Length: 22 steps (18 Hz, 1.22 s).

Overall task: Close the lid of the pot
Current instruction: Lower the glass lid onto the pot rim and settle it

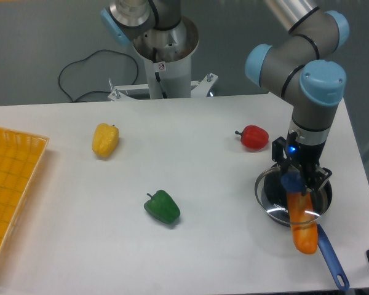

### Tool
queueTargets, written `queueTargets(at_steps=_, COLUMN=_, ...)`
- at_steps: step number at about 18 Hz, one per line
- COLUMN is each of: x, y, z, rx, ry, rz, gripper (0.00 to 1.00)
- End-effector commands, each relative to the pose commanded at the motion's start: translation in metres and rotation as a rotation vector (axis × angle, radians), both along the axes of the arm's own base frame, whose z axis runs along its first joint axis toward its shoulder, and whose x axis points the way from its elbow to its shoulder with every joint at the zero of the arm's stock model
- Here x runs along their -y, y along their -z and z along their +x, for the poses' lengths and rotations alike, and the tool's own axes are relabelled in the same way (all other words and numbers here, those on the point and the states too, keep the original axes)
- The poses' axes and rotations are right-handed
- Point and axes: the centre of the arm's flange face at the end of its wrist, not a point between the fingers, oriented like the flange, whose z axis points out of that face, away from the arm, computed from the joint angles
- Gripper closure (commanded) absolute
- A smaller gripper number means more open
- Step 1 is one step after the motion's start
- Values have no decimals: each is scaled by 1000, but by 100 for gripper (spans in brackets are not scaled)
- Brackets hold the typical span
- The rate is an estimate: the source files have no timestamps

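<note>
The dark pot (325, 195) sits at the right of the table, and its blue handle (332, 261) points toward the front edge. The glass lid (272, 206) with a metal rim lies over the pot, level or nearly so. Its blue knob (291, 182) is between the fingers of my gripper (298, 178), which reaches straight down over the pot and looks shut on the knob. I cannot tell whether the lid rests fully on the pot's rim.
An orange elongated vegetable (302, 228) lies partly in the pot, under the lid, and sticks out over the front rim. A red pepper (254, 136) is just behind the pot, a green pepper (162, 206) at the centre front, a yellow pepper (105, 139) at the left, and an orange basket (12, 184) at the far left edge.
</note>
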Motion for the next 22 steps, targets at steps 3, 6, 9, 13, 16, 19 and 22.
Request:
queueTargets(at_steps=3, x=3, y=1, z=-2, rx=2, ry=-6, rz=1, gripper=60)
queueTargets(at_steps=6, x=6, y=4, z=-6, rx=3, ry=-3, rz=0, gripper=60)
queueTargets(at_steps=9, x=11, y=5, z=-10, rx=4, ry=-1, rz=14, gripper=60)
queueTargets(at_steps=13, x=12, y=11, z=-11, rx=12, ry=13, rz=14, gripper=59)
queueTargets(at_steps=16, x=12, y=10, z=-11, rx=6, ry=13, rz=16, gripper=59)
queueTargets(at_steps=19, x=12, y=12, z=-11, rx=8, ry=14, rz=15, gripper=58)
queueTargets(at_steps=22, x=12, y=13, z=-10, rx=9, ry=14, rz=15, gripper=58)
